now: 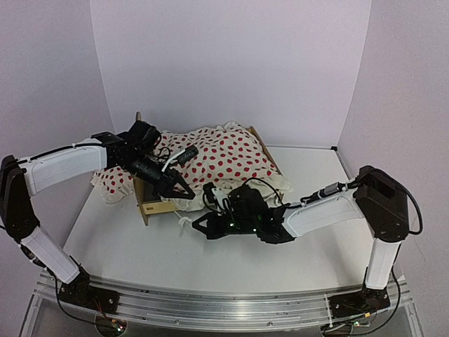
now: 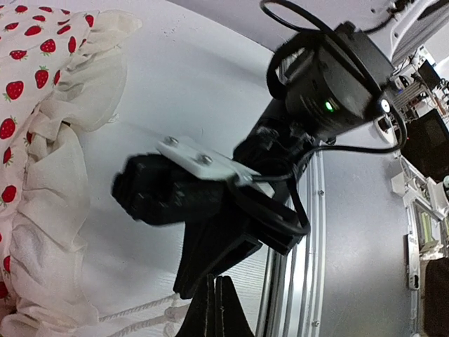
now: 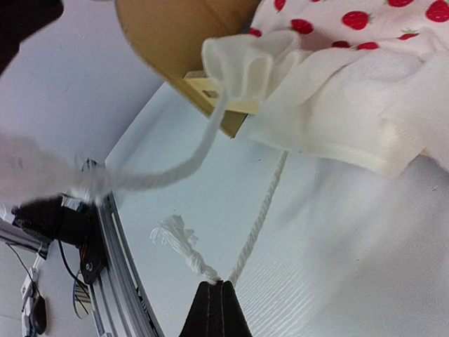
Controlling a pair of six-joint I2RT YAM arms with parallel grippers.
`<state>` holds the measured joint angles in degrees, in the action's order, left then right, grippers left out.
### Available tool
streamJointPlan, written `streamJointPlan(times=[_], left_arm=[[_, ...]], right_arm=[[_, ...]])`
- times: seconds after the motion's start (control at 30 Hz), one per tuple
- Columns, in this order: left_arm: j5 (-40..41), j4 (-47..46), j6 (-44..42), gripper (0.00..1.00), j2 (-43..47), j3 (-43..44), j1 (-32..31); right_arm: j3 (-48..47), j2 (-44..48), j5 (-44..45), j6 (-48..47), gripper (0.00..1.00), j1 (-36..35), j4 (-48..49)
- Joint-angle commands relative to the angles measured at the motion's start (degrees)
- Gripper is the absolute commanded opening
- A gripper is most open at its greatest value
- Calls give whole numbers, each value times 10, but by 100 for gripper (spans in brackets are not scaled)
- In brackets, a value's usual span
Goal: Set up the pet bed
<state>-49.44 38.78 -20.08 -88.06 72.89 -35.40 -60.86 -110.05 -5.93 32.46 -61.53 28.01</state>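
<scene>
The pet bed is a light plywood frame, mostly covered by a white red-dotted ruffled blanket. In the right wrist view its wooden corner shows above the blanket's ruffle. My right gripper is held above the table in front of the bed. It is shut on a white twisted cord that runs up to the blanket; the cord's frayed end lies beside it. My left gripper hovers over the bed's front corner, shut with nothing between its tips.
More red-dotted fabric spills over the bed's left side. A second cord hangs from the blanket's corner. The right arm's wrist sits close under the left gripper. The aluminium rail runs along the near table edge.
</scene>
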Motion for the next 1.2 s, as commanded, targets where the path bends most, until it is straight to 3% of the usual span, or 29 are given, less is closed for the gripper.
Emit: streamJointPlan(times=[0.0, 0.2, 0.43, 0.57, 0.67, 0.87, 1.0, 1.17], left_arm=[[7, -1, -93, 0, 39, -62, -20], [16, -26, -177, 0, 61, -138, -47], [59, -124, -195, 1, 48, -185, -49], [63, -121, -233, 38, 78, -192, -49], [90, -122, -245, 51, 125, -201, -47], [142, -101, -239, 63, 182, -208, -8], [177, -103, -279, 76, 185, -226, 13], [174, -90, -348, 77, 157, -228, 13]], right_arm=[[-27, 25, 8, 29, 0, 21, 24], [-54, 18, -5, 42, 0, 30, 23], [-83, -9, -39, 55, 0, 30, 26], [-81, -15, -47, 58, 0, 30, 27], [-85, -23, -63, 58, 0, 30, 27], [-91, -40, -86, 57, 0, 24, 27], [-99, -46, -98, 44, 0, 17, 27], [-127, -62, -130, 23, 0, 7, 26]])
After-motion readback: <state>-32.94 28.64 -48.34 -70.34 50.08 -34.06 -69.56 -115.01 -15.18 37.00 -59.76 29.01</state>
